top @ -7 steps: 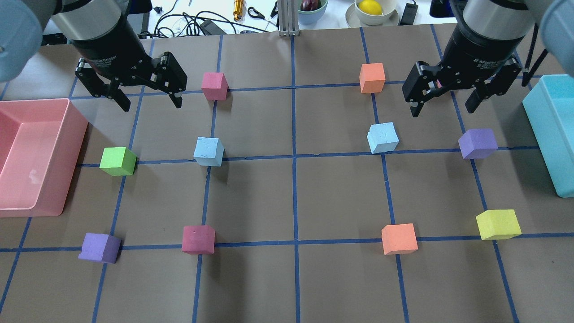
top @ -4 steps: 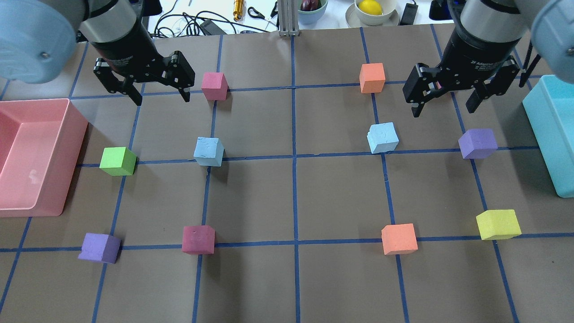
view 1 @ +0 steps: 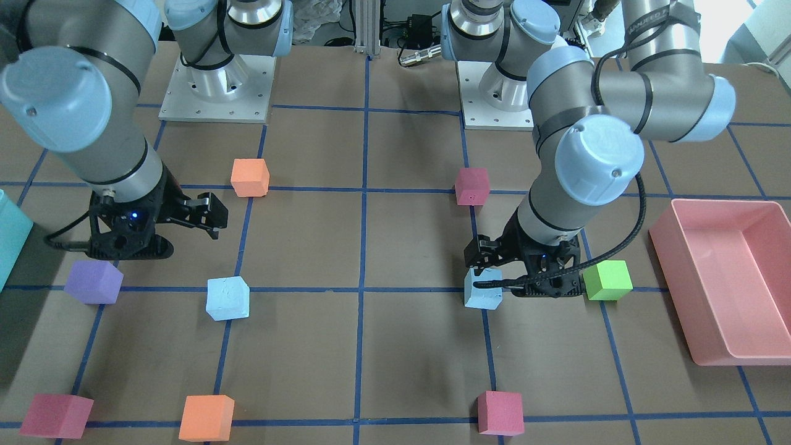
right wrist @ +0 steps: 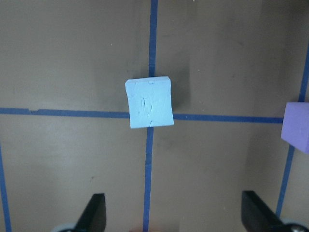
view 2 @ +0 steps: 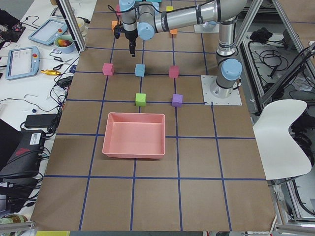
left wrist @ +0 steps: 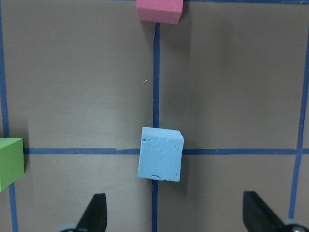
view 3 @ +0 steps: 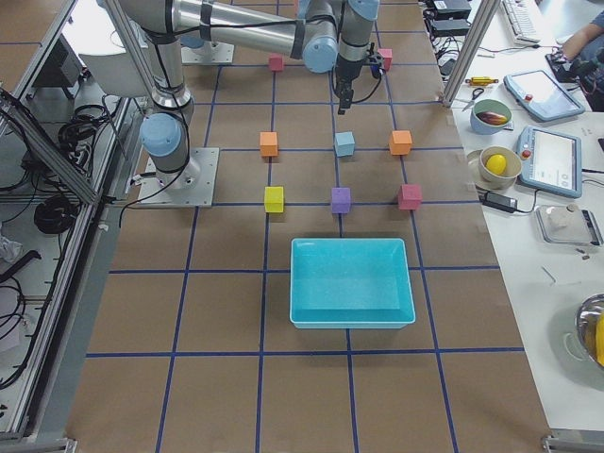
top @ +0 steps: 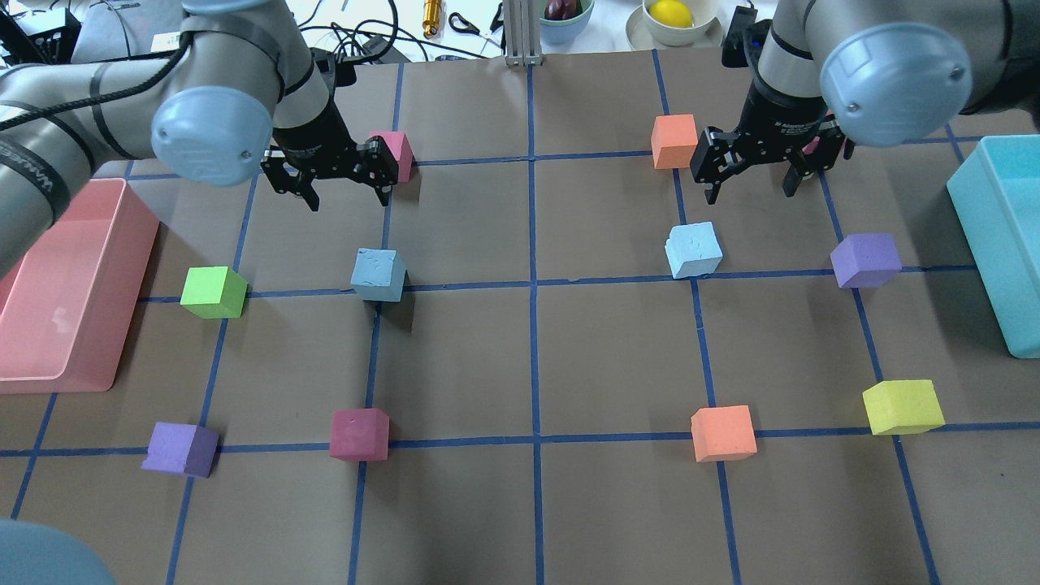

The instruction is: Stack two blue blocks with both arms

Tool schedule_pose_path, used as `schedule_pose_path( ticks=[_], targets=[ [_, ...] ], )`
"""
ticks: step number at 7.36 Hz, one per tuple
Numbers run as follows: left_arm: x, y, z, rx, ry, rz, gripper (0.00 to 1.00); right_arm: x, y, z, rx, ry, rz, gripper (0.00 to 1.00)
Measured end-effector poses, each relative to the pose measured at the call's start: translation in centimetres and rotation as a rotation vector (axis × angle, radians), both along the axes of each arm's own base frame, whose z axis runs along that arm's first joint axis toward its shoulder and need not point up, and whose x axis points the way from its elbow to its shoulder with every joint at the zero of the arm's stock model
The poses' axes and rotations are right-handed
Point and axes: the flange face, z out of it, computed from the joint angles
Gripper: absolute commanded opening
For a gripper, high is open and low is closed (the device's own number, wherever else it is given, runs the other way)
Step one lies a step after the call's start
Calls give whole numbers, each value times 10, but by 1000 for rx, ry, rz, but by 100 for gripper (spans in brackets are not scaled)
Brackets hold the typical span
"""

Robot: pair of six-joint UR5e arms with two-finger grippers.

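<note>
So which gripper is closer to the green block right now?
Left. The left gripper hangs open in the same half of the table as the green block, near the left blue block. The right gripper is across the table, near the right blue block.

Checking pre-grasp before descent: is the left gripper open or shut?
Open. The left gripper has its fingers wide apart in the wrist view, holding nothing; the blue block lies untouched ahead of them.

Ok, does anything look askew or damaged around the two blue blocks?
Slightly. The left blue block and right blue block both sit twisted against the tape grid, with dented faces. Nothing is toppled.
</note>
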Motion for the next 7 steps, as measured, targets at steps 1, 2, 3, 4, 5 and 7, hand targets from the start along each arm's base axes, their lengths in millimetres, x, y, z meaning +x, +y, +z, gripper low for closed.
schedule_pose_path(
  ticks=[1,2,3,4,5,7],
  targets=[
    [-4,-2,-26,-4,-1,9,100,0,-18,-25,-22,-4,60,100],
    [-9,0,-49,-11,-4,21,100,0,-33,-51,-31,-7,101,100],
    [-14,8,-74,3,-20,15,100,0,-43,-76,-23,-12,118,100],
    [-12,17,-94,6,-57,5,100,0,-49,-97,-4,-16,122,100],
    [-9,22,-108,-6,-97,-3,100,1,-52,-114,20,-19,122,100],
    [-7,26,-120,-27,-120,-6,100,2,-52,-137,60,-37,116,100]
  ],
)
